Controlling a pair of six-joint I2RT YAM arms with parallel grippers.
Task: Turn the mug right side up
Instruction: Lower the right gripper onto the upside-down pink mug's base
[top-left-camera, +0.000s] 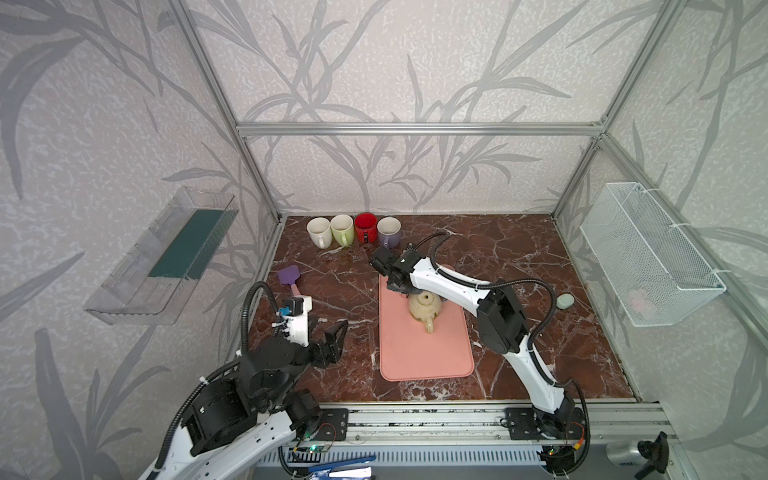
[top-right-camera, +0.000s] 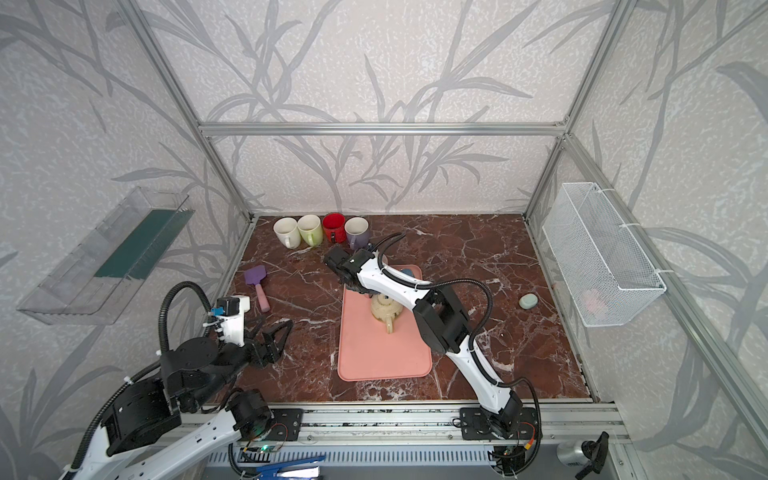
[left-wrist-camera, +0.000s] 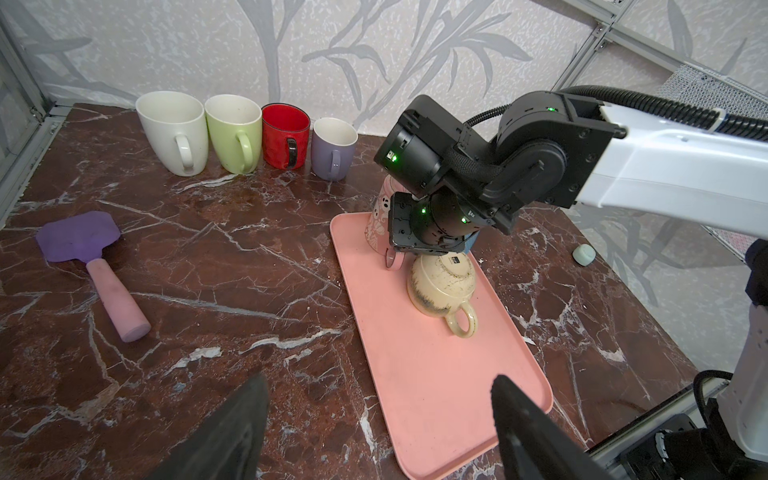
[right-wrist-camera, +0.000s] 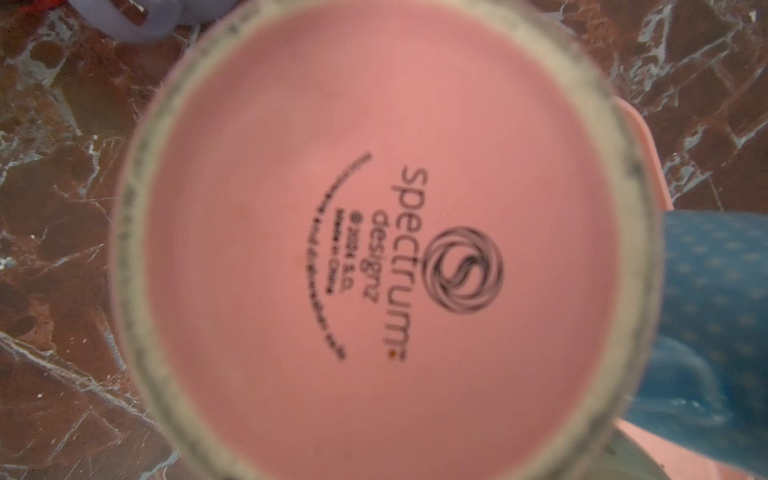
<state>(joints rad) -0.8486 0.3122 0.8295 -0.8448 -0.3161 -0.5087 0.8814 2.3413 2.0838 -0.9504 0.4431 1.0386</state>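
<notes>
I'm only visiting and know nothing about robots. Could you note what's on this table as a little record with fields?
tray: pink tray on the marble table
upside down on tray: cream mug, pink mug
upright at back: white mug, green mug, red mug, purple mug
right end effector: over the pink mug's base, grip not visible
left end effector: open, empty, apart from the tray
loose on table: purple spatula

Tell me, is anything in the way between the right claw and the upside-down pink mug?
Nothing visible. The right gripper is right at the pink mug, whose base fills the right wrist view. The cream mug and blue mug stand close beside it on the tray, not between.
</notes>
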